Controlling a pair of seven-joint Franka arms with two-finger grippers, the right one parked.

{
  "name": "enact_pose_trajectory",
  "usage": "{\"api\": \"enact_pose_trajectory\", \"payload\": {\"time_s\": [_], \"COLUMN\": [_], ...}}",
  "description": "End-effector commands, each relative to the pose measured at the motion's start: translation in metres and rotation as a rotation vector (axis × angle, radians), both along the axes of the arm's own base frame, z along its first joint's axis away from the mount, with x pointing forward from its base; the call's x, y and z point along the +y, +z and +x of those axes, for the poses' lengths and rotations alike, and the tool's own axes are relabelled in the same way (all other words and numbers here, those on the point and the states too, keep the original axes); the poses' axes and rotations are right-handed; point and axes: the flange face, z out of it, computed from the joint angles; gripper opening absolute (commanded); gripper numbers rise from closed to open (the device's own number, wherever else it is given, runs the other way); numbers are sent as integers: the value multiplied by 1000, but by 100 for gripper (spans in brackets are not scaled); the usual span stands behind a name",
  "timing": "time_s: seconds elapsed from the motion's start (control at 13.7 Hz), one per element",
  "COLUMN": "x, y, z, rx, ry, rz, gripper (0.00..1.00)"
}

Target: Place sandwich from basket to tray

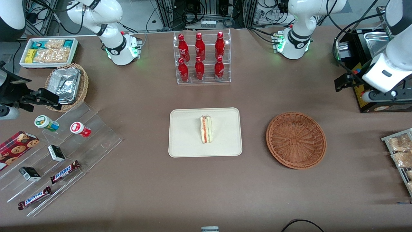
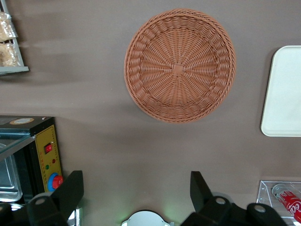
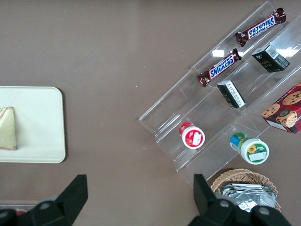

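The sandwich (image 1: pixel 206 129), a pale wedge with red and green layers, lies on the cream tray (image 1: pixel 183 141), near its middle. Its edge also shows in the right wrist view as the sandwich (image 3: pixel 7 128) on the tray (image 3: pixel 42 122). The reddish-brown wicker basket (image 1: pixel 296 140) sits empty beside the tray, toward the working arm's end. My gripper (image 1: pixel 342 83) hangs raised above the table, farther from the front camera than the basket, near a black appliance. In the left wrist view the gripper (image 2: pixel 136 188) is open with nothing between its fingers, looking down on the basket (image 2: pixel 178 66) and a corner of the tray (image 2: pixel 284 94).
A clear rack of red bottles (image 1: pixel 201 58) stands farther back than the tray. A black appliance (image 1: pixel 376 64) and a metal rack of snack packets (image 1: pixel 400 154) sit at the working arm's end. A tiered acrylic shelf (image 1: pixel 64 151) with snacks lies toward the parked arm's end.
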Motion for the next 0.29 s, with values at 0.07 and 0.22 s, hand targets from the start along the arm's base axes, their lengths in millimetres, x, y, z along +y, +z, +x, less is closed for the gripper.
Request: {"api": "enact_pose_trajectory", "payload": {"time_s": [0.07,0.22], "x": [14,24], "y": [14,20], "z": [-3,6], "rx": [-42,-37], "ry": [14,17], "rz": [-28,-46], "gripper": [100,100]}}
